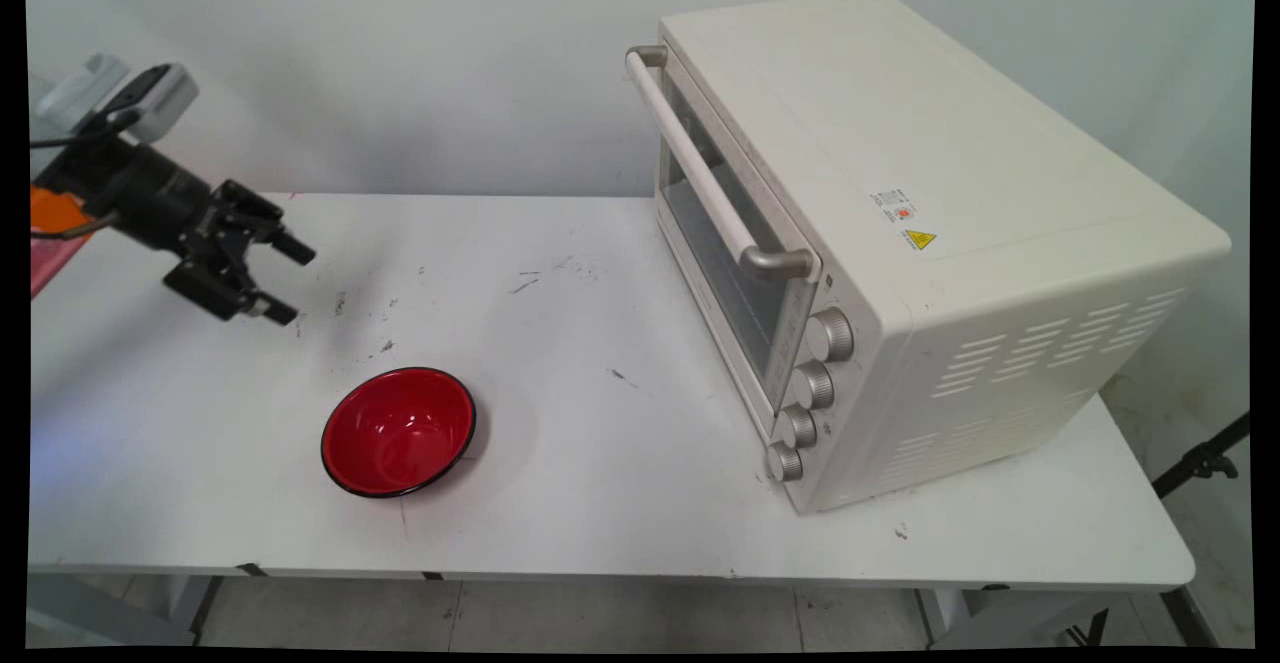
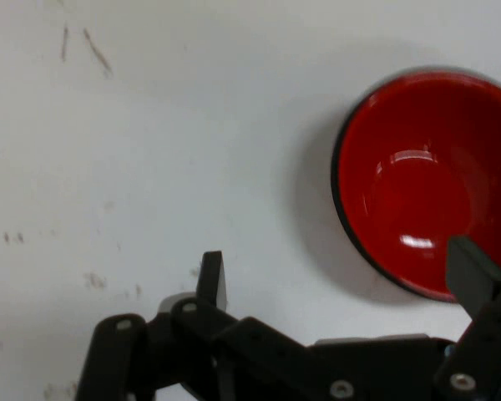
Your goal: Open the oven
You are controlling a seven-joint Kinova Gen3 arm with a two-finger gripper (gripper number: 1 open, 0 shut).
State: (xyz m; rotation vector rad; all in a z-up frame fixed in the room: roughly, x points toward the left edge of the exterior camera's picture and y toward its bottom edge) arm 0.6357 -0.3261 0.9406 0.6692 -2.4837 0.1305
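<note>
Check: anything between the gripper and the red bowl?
Nothing visible. The gripper, fingers apart and empty, hangs above bare table up-left of the red bowl. The toaster oven stands far to the right.

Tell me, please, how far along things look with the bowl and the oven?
Nothing looks done: the red bowl sits empty on the table, and the toaster oven has its door shut. The gripper hangs open above the table, up-left of the bowl, holding nothing. Any handling remains.
</note>
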